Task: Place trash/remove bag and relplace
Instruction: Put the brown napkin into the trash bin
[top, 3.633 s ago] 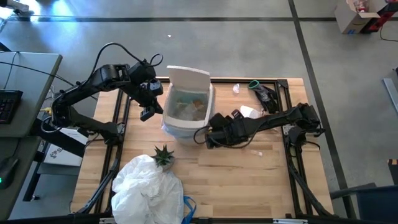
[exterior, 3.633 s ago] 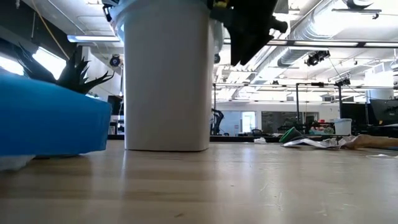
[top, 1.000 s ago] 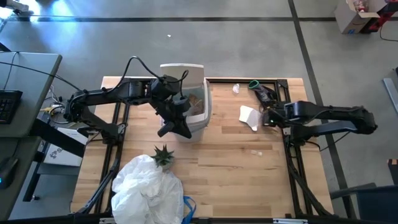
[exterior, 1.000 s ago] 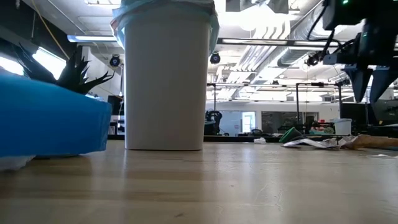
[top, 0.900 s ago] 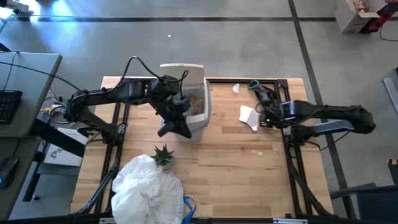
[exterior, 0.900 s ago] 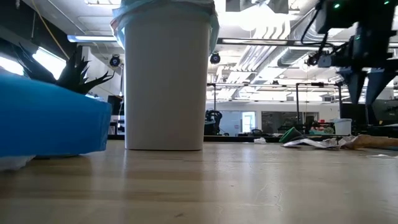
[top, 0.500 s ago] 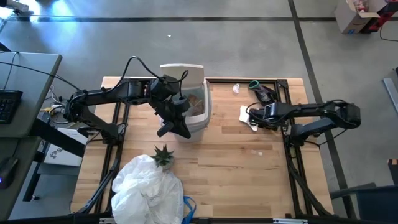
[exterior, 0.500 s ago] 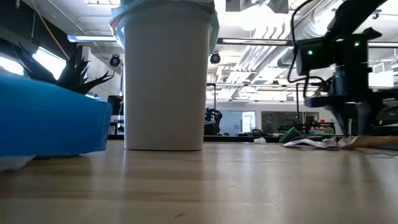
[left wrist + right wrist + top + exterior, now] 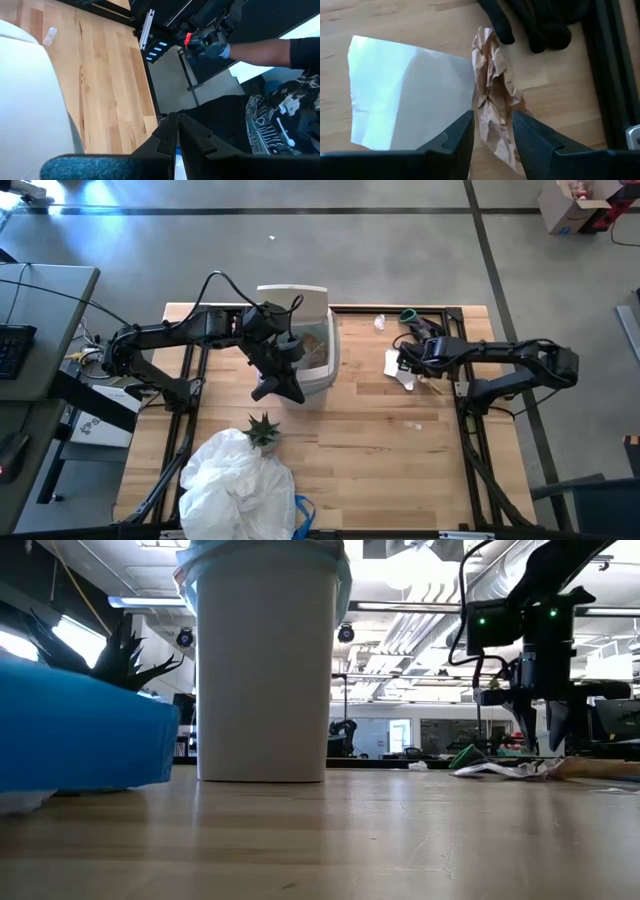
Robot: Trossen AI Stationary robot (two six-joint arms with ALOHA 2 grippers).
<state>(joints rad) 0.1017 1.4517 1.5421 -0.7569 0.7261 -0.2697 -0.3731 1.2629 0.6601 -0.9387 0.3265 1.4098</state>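
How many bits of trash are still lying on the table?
4 that I can see: white sheet, brown paper beside it, white scrap at the far edge, small wrapper. More may hide.

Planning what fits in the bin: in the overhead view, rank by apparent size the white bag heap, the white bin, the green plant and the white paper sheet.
1. White bag heap
2. White bin
3. Green plant and white paper sheet: look alike, not ranked.

Left gripper (image 9: 292, 392) closed, arm extended; right gripper (image 9: 492, 131) parted, pointing down.
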